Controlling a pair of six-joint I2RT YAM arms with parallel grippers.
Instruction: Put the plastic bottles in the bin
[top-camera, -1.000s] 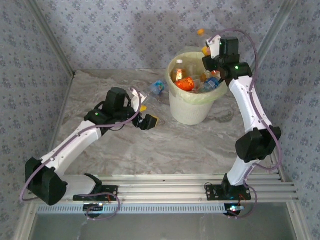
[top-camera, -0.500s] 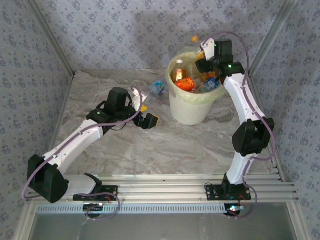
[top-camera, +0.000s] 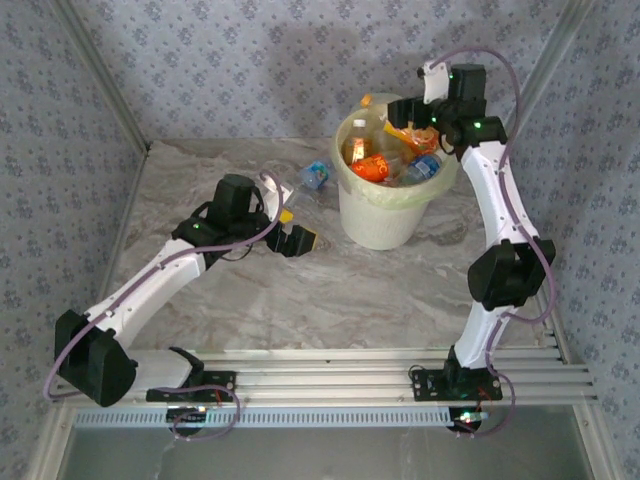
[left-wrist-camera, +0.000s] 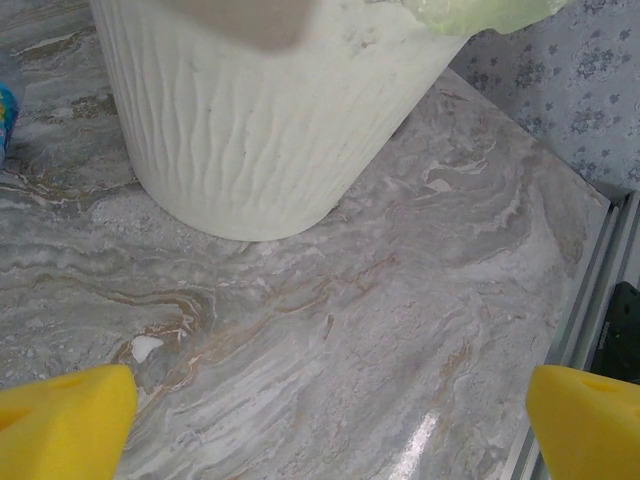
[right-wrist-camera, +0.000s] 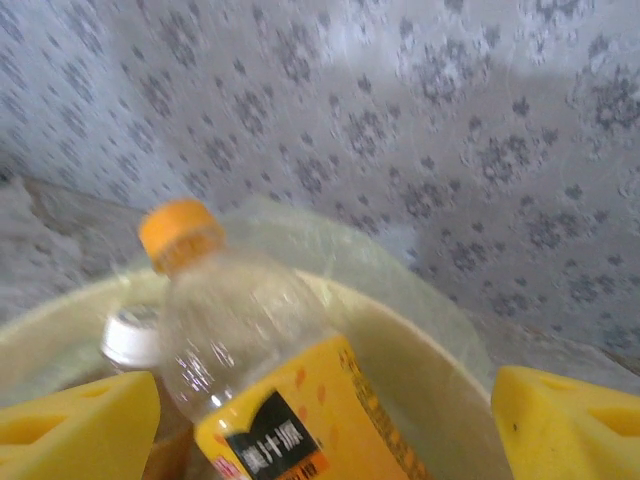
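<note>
Opening over the last second, the right tool (right-wrist-camera: 325, 415) now stands spread. The left tool (top-camera: 297, 228) hangs spread above the bench (top-camera: 330, 290), near a blue-labelled bottle (top-camera: 315, 175). The lined bin (top-camera: 375, 215) holds several bottles (top-camera: 372, 168). An orange-capped bottle (right-wrist-camera: 260, 350), its yellow label's writing readable, tilts over the bin's rim between the right tool's pads.

The left arm reaches low and forward with a bent elbow. The left end effector (top-camera: 298, 241) points right, its yellow fingertips (left-wrist-camera: 62, 422) spread wide. The right arm stands tall, wrist tipped down-left. The right end effector (top-camera: 404, 110) has its jaws parted, yellow pads (right-wrist-camera: 78, 420) well apart.
</note>
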